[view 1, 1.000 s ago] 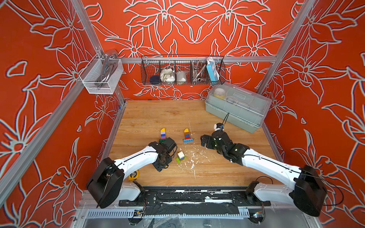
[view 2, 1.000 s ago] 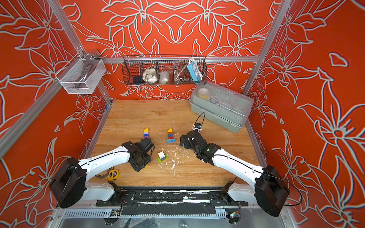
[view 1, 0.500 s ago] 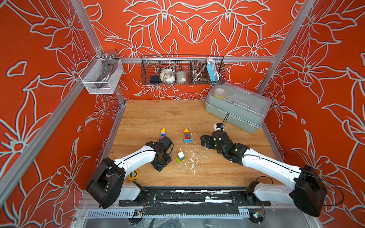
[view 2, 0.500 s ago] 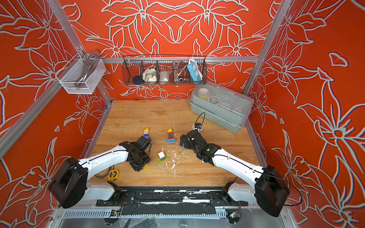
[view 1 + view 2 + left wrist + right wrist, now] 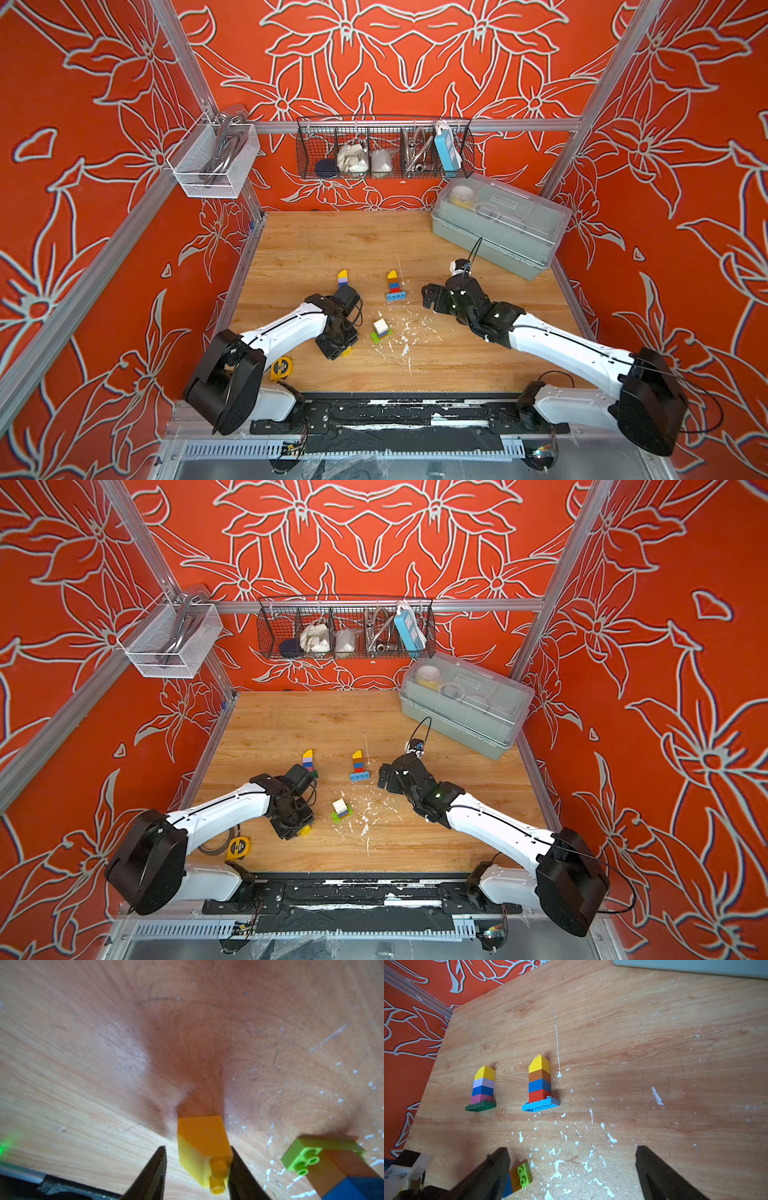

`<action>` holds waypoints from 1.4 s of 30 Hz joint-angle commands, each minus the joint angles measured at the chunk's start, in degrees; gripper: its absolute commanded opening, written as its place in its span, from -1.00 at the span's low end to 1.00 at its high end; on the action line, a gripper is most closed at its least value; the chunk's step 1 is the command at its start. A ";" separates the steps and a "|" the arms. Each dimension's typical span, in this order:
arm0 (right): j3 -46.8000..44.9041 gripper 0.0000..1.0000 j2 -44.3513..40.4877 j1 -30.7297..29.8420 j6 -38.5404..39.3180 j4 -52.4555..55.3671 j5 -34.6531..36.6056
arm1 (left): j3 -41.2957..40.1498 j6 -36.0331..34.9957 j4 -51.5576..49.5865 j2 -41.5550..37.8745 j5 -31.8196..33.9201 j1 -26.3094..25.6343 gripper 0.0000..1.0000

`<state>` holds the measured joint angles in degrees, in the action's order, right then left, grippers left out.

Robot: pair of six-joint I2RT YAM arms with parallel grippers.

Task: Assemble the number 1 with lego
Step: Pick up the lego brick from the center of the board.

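A loose yellow lego brick point(image 5: 202, 1140) stands upright on the wood. My left gripper point(image 5: 197, 1147) straddles it, open. One finger point(image 5: 239, 1167) touches the brick and a gap shows at the other. In both top views the brick point(image 5: 347, 352) point(image 5: 305, 830) peeks out from under that gripper point(image 5: 338, 351). Two lego stacks lie on their sides behind: one on a dark green plate point(image 5: 343, 278) point(image 5: 483, 1088), one on a light blue plate point(image 5: 393, 284) point(image 5: 539, 1082). A short stack on a lime plate point(image 5: 381, 328) point(image 5: 324, 1159) stands upright. My right gripper point(image 5: 572, 1150) point(image 5: 430, 297) hangs wide open and empty.
White flecks point(image 5: 409, 328) litter the wood around the short stack. A grey lidded box point(image 5: 498, 224) stands at the back right. A yellow tape measure point(image 5: 281, 368) and a tape roll point(image 5: 214, 845) lie by the left arm's base. A wire basket point(image 5: 384, 149) hangs on the back wall.
My left gripper has come slightly to the left, down over the yellow brick, and its jaws have narrowed. The right arm has not moved.
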<state>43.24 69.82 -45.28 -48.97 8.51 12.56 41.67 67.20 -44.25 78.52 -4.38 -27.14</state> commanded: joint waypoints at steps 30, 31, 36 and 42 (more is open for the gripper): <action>1.40 0.99 0.34 0.16 0.19 -0.08 -0.32 | 3.94 -6.61 -3.31 4.57 4.37 0.46 -0.57; 1.40 0.99 0.31 0.11 0.20 -0.08 -0.37 | 4.62 -6.88 -4.44 4.58 4.70 0.50 -0.62; 1.37 0.99 0.23 0.16 0.20 -0.12 -0.31 | 8.98 -7.92 -10.60 3.64 5.76 0.26 -0.73; 1.50 0.99 -0.21 0.11 0.51 0.13 0.25 | 15.20 -6.19 -16.29 0.36 6.50 -2.49 -0.74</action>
<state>43.24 69.84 -45.28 -48.97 8.51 12.36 54.37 60.36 -55.18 81.14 0.99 -28.34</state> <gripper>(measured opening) 0.996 0.304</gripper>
